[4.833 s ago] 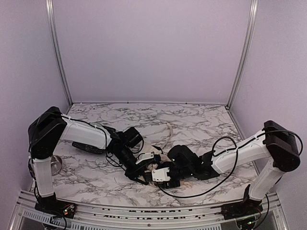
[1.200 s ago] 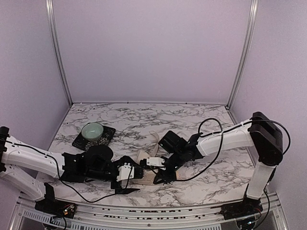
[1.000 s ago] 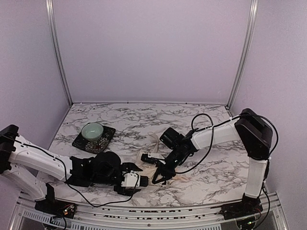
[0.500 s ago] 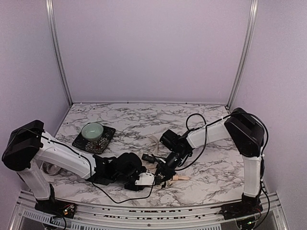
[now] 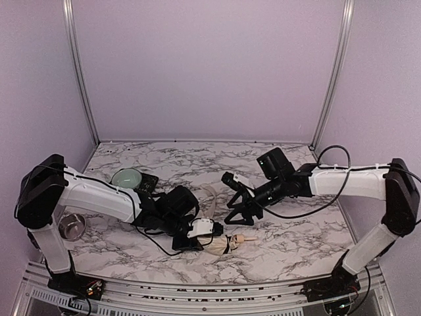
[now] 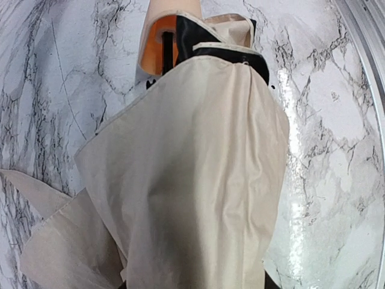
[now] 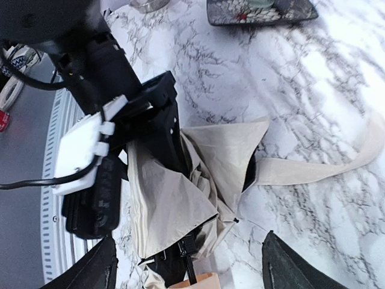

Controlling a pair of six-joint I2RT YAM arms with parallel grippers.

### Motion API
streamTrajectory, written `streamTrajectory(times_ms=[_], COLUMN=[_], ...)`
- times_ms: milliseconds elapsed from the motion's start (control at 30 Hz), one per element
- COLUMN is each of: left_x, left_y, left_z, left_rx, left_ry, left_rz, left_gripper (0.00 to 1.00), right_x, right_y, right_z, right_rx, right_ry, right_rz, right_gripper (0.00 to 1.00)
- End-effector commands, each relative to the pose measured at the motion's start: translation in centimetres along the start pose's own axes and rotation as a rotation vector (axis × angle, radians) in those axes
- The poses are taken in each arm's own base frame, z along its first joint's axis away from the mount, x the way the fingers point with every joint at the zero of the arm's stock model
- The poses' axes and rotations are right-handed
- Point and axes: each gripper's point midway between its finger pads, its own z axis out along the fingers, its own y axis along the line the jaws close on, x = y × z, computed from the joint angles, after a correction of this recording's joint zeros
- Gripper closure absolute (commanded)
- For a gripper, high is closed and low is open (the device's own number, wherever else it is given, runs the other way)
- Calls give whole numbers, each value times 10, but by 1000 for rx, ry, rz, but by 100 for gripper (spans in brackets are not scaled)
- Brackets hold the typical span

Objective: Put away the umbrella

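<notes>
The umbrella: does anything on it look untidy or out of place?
Yes. The umbrella is not wrapped: its cream fabric hangs in loose folds, one long flap trails flat across the marble table, and black lining shows near the tan handle.

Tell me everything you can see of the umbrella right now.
The umbrella is a compact folding one, collapsed but not wrapped: loose, creased cream-beige fabric, with black lining showing near a small tan handle and a thin black shaft. It lies on the marble table near the front edge, handle pointing right. A cream strip trails from it across the table. The left hand is clamped on its fabric; the right hand hangs open, apart from it.
</notes>
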Motion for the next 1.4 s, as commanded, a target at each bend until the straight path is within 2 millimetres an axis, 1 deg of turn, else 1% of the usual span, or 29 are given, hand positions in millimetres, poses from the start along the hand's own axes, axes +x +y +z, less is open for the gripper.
streamTrajectory(times_ms=[0,33,67,100,167,200,233,300,400,500,567,700,733,767,900,967,1000,1033,1067,1100,1133,1167,1200,1233,1300,1367], left_x=[76,75,75,76,72,69,68,66,65,65,66,67,66,66,65,61,58,56,49,42,32,16,4,-5,-22,-31], left_y=[-72,-72,-72,-71,-71,-72,-72,-71,-70,-69,-69,-67,-67,-67,-67,-62,-56,-46,-32,-18,-3,13,24,30,39,41], left_z=[13,15,15,15,15,14,13,13,13,15,15,16,16,16,15,14,15,16,17,16,11,4,-6,-17,-44,-69], left_rx=[387,421,458,492,548,573,590,611,637,653,661,662,663,664,673,662,630,571,496,416,338,256,193,141,49,-35], left_ry=[264,268,270,271,257,248,246,238,232,238,247,251,251,250,238,220,212,204,168,126,70,-19,-90,-160,-295,-407], left_rz=[-235,-277,-322,-368,-421,-437,-449,-466,-490,-513,-528,-538,-540,-539,-540,-534,-536,-539,-531,-521,-507,-475,-450,-423,-353,-292], left_gripper=[73,73,72,72,71,71,71,71,71,71,71,71,71,71,69,61,54,45,37,25,13,3,1,1,1,1], right_x=[-11,-15,-14,-15,-7,4,7,9,20,33,37,56,59,66,79,85,87,89,89,94,97,100,104,106,114,121], right_y=[-6,6,18,39,69,80,86,92,83,60,50,38,36,34,28,28,28,29,30,34,37,40,42,45,50,54], right_z=[-26,-34,-36,-32,-26,-21,-17,-9,13,37,52,78,82,87,95,96,96,96,96,95,95,95,95,95,96,96], right_rx=[247,277,297,296,299,297,306,322,341,380,388,355,351,342,331,320,313,306,299,276,251,231,211,185,120,41], right_ry=[-90,-126,-150,-176,-216,-218,-226,-216,-112,20,86,187,199,225,292,314,322,332,338,355,367,382,401,418,453,486], right_rz=[-153,-226,-299,-404,-577,-642,-687,-732,-755,-765,-781,-795,-792,-785,-740,-718,-704,-688,-672,-653,-633,-608,-579,-543,-454,-346], right_gripper=[21,22,22,22,22,22,22,22,18,14,13,14,15,19,45,56,63,67,72,75,78,79,82,83,84,83])
